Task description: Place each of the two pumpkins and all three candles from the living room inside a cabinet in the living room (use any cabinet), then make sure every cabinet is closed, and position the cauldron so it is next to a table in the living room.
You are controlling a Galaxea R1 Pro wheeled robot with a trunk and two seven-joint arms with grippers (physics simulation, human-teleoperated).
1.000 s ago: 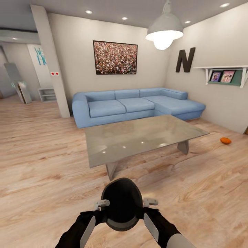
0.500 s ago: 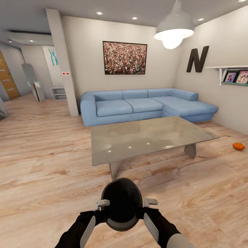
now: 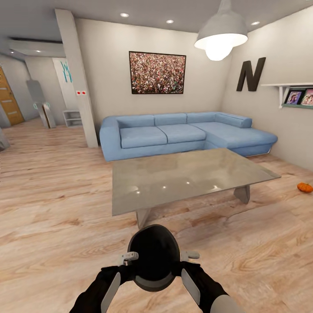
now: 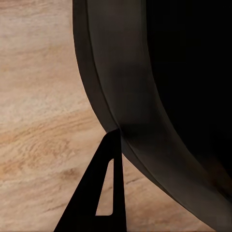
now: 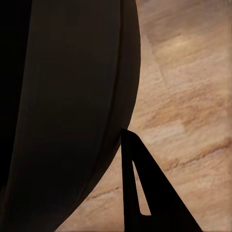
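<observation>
Cauldron [image 3: 153,257]: clamped between left end effector [image 3: 125,259] and right end effector [image 3: 190,255], just short of the table [image 3: 182,176]. Advice: lower it level beside the table. Pumpkin [image 3: 304,187]: floor, right of the table.

Glossy glass table [image 3: 187,174]; matt black cauldron [image 3: 153,256]

cauldron [image 3: 154,256] hides tool tips | shelf [image 3: 289,87] cut off | grip perhaps closed

blue corner sofa [image 3: 182,134] on wood floor [image 3: 48,208], lit pendant lamp [image 3: 219,37] overhead.
</observation>
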